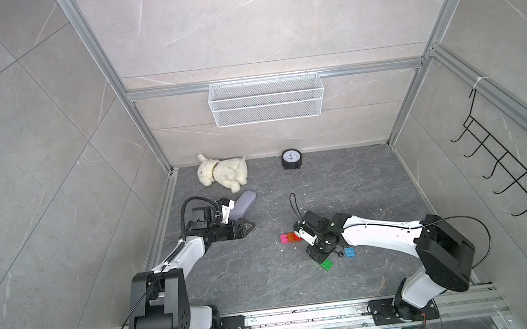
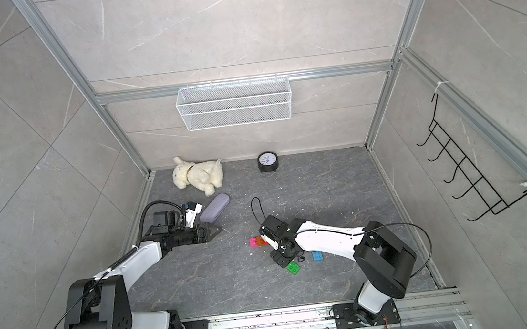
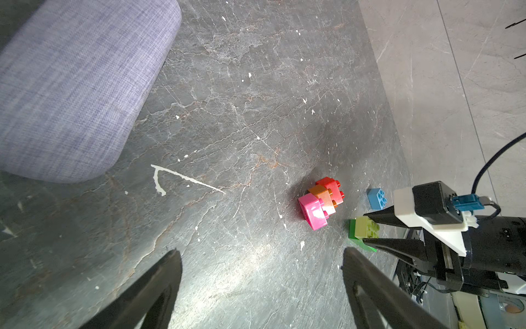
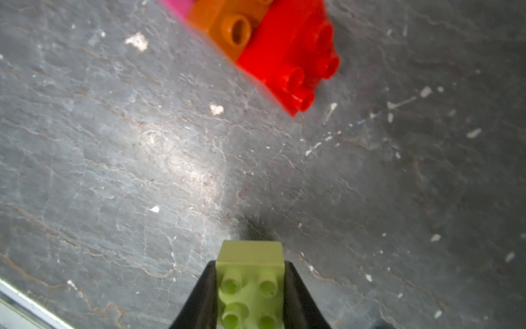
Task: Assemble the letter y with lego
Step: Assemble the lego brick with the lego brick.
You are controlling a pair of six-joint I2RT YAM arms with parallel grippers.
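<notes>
Right wrist view shows us the right end effector [image 4: 250,265] clenched on the yellow-green brick [image 4: 250,284] over the scuffed grey stone surface [image 4: 142,171], near the pink-orange-red stack [image 4: 270,48]; the left end effector [image 3: 262,252] gapes empty; grey tiled walls [image 1: 256,21] surround us.

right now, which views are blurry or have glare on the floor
Right wrist view: the red, orange and pink stack is soft, the yellow-green brick sharper, a pale glare patch on the floor. Left wrist view: glare low on the floor, fingers of the left hand blurred. Both top views: evenly lit and sharp.
</notes>
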